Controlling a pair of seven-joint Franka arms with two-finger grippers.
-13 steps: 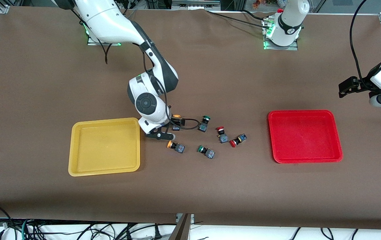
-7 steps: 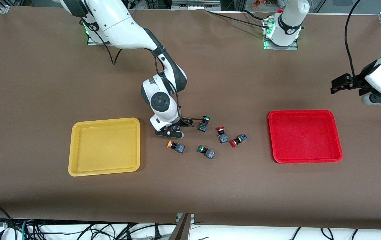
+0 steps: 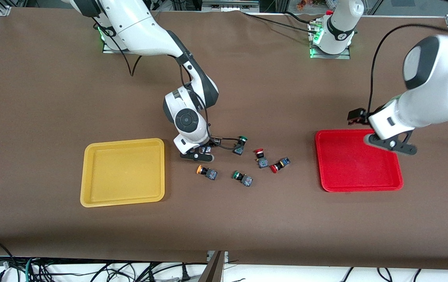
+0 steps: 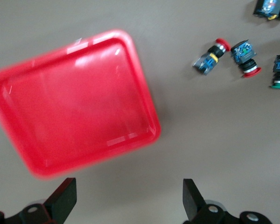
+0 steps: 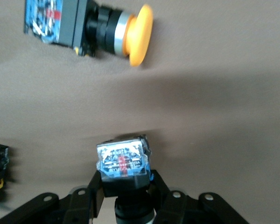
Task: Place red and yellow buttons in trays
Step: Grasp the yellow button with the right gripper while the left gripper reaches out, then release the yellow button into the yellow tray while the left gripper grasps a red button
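The right pincer (image 3: 197, 154) is down at the worktop (image 3: 247, 219) beside the yellow tray (image 3: 123, 200), clamped on a button (image 5: 123, 163) by its neck. To do this step well, I judge it should lift straight up before carrying, clearing the other yellow button (image 3: 206, 172) nearby. The left pincer (image 4: 128, 203) hangs over the red tray (image 3: 359, 188), fingers apart, holding nothing.

Right arm stretched out from its base, wrist bent down, right gripper (image 3: 200, 153) low at the table, fingers (image 5: 95, 186) clamped on a button (image 5: 123, 163). Left arm reaching in, left gripper (image 3: 390, 143) up in the air over the red tray (image 3: 394, 180), fingers (image 4: 63, 198) spread wide.
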